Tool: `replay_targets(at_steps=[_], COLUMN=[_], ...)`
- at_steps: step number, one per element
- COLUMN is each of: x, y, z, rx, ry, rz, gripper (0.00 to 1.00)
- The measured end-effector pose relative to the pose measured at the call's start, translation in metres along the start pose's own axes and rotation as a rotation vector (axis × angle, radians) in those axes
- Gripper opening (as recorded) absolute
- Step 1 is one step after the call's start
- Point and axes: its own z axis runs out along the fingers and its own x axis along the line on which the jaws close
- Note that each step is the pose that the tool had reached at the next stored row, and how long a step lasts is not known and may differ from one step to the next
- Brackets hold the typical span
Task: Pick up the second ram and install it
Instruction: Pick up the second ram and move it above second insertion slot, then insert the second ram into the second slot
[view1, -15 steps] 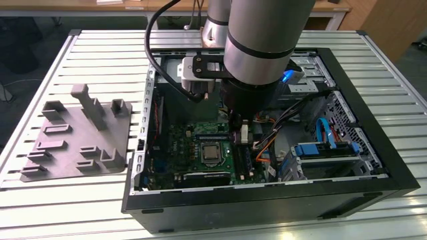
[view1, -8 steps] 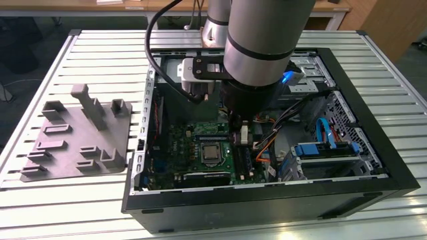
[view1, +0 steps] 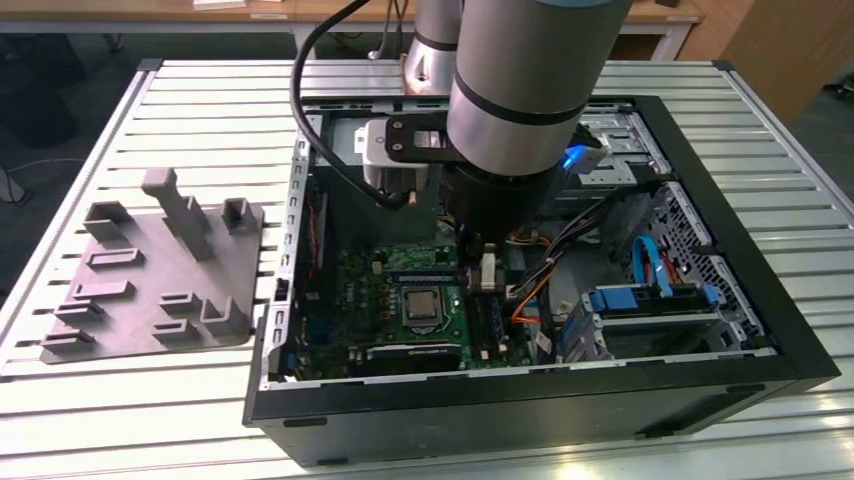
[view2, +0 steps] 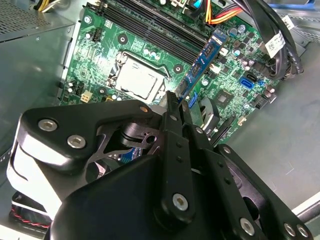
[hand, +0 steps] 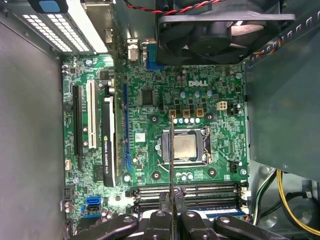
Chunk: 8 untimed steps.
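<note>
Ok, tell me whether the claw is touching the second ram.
Touching. The first wrist view shows the second ram edge-on, pinched in the claw with no gap on either side.

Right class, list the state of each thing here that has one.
gripper: shut on the second ram.
second ram: held edge-on over the motherboard.
computer case: side open.
processor socket: chip fitted, uncovered.
blue memory stick: seated in its slot.

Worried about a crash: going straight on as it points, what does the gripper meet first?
Probably the motherboard, near its black memory slots, touched first by the second ram the gripper holds; depth unclear.
</note>
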Motion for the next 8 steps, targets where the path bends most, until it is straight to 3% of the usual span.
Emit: replay_targets(at_steps=[8], x=[0.0], y=[0.0], z=[0.0002], rx=[0.0], ry=[0.0], rz=[0.0], gripper=[0.14])
